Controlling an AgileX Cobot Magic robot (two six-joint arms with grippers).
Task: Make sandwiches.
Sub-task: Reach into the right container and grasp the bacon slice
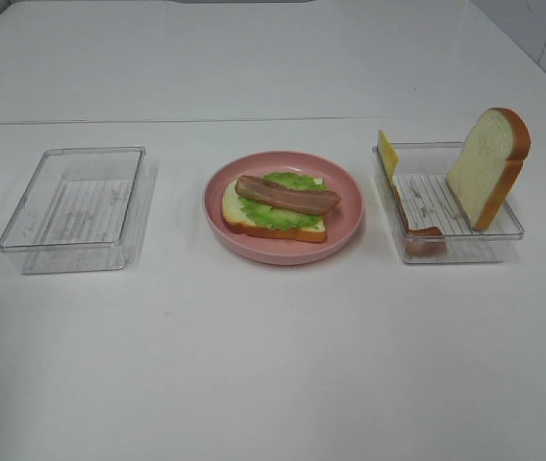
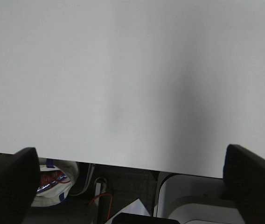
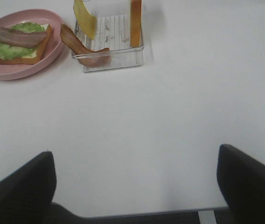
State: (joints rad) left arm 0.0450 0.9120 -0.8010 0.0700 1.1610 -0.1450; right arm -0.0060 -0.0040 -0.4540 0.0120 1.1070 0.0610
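Half-built sandwich [image 1: 278, 209] sits on the plate [image 1: 350, 226] mid-surface: one slice lying flat, lettuce [image 1: 283, 217] on it, bacon [image 1: 287, 195] on top. That bacon's long axis runs left to right across the plate, slanting a bit toward the near edge at its right end.

The rest is in the tray [image 1: 465, 252] toward the right edge of the surface. The bread [image 1: 487, 165] stands on edge at the tray's far-right corner, rounded top up, leaning on the right wall, broad face turned toward the left wall. The cheese [image 1: 387, 152] leans on the left wall and pokes above the rim. A spare strip [image 1: 425, 237] slumps at the near-left corner.

My guess is it's all toy stuff: light, not fragile. The bread looks thick enough to pinch across its faces near the top. The cheese looks thin and probably bendy, so I'd pinch the edge sticking up.

Left claw [image 2: 128, 156] and right claw [image 3: 133, 156] are both spread wide with nothing between them, back near the surface's near edge.
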